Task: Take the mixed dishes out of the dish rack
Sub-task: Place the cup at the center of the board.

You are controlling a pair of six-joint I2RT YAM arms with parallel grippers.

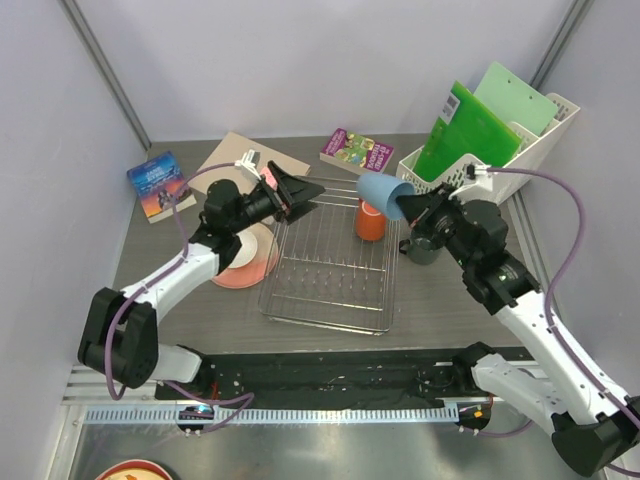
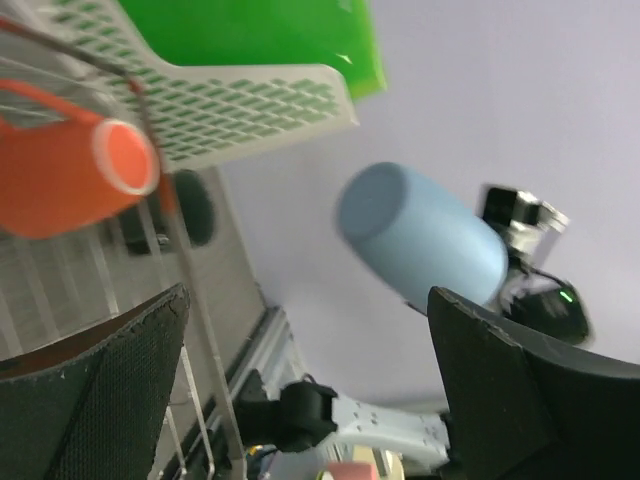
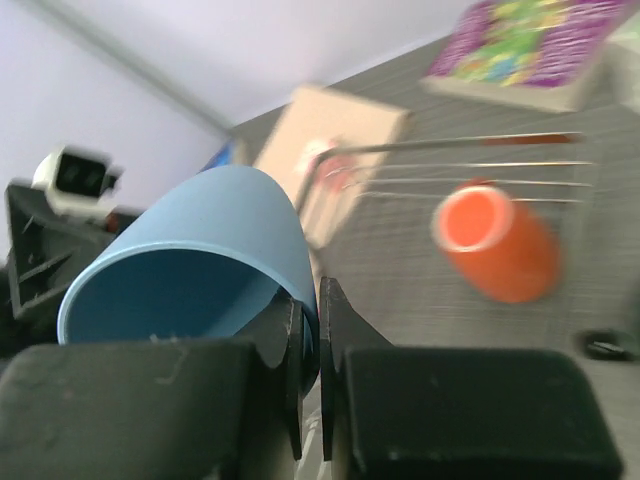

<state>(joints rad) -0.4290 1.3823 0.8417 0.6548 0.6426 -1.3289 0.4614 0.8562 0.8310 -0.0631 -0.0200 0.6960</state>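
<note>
My right tool (image 3: 308,300) pinches the light blue cup (image 1: 385,193) by its rim (tipped sideways) near the dish rack's (image 1: 330,270) far right corner. My left tool (image 1: 314,190) gapes, empty.

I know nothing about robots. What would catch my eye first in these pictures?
The light blue cup stands out, tipped sideways in mid-air over the far right corner of the dish rack, with the right arm's jaws pinched on its rim. Close by, an orange mug sits in the rack, bright against the silver wire. The left arm's jaws gape open and empty at the rack's far left corner.
</note>
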